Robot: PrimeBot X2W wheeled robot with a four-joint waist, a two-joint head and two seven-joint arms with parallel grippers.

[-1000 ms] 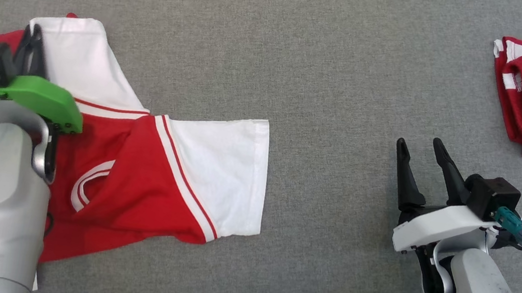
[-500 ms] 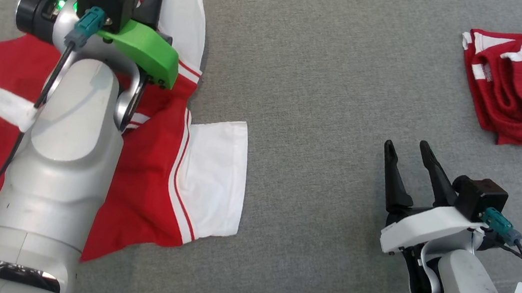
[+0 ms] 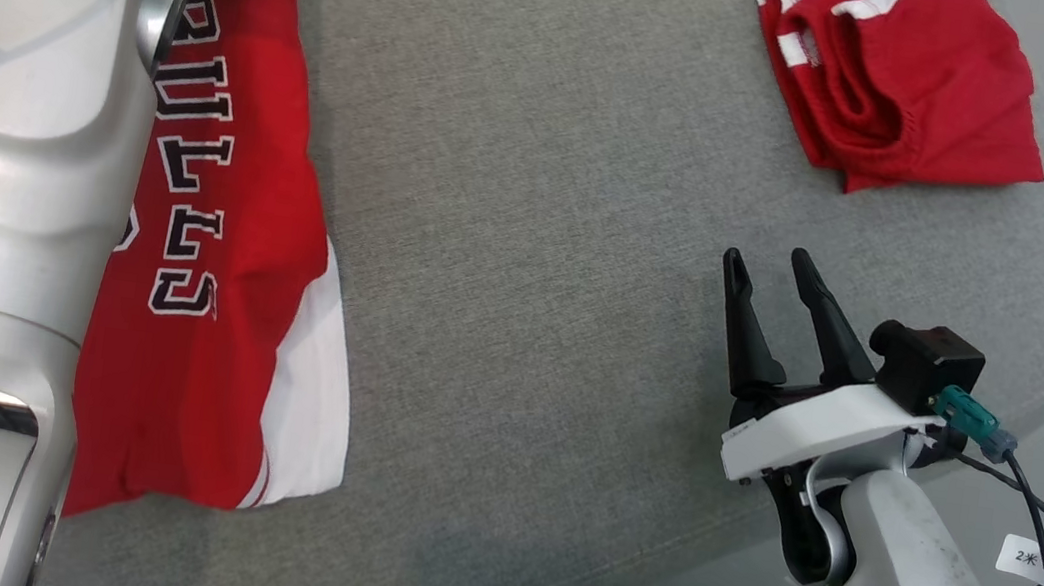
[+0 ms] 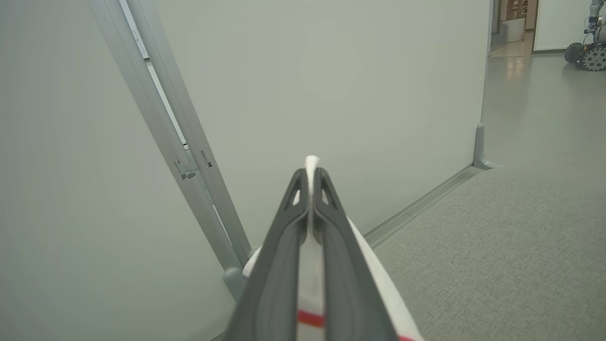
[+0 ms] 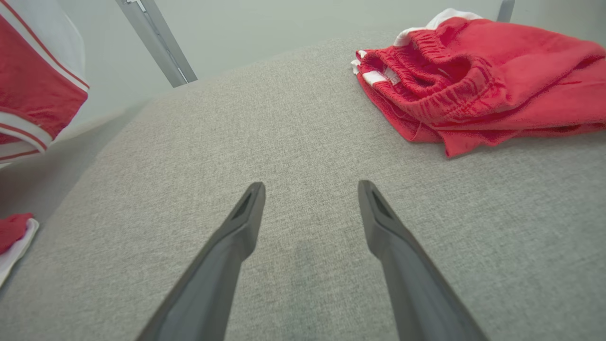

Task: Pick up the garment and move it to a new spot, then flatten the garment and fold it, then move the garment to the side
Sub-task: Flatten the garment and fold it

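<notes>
The left hand [image 4: 310, 177], clamped on a white edge, lifts the red-and-white lettered jersey [image 3: 218, 223] at the grey fabric counter's [image 3: 540, 235] left; the right hand [image 3: 771, 275] hovers open, empty; best laid mid-counter, clear of the folded red shorts [image 3: 903, 81].

A robotics lab — bare partition wall [image 4: 331, 71], another wheeled robot [image 4: 592, 49] beyond the doorway.

Soft, even, bright light; faint shadows; wrist views blur up close.
</notes>
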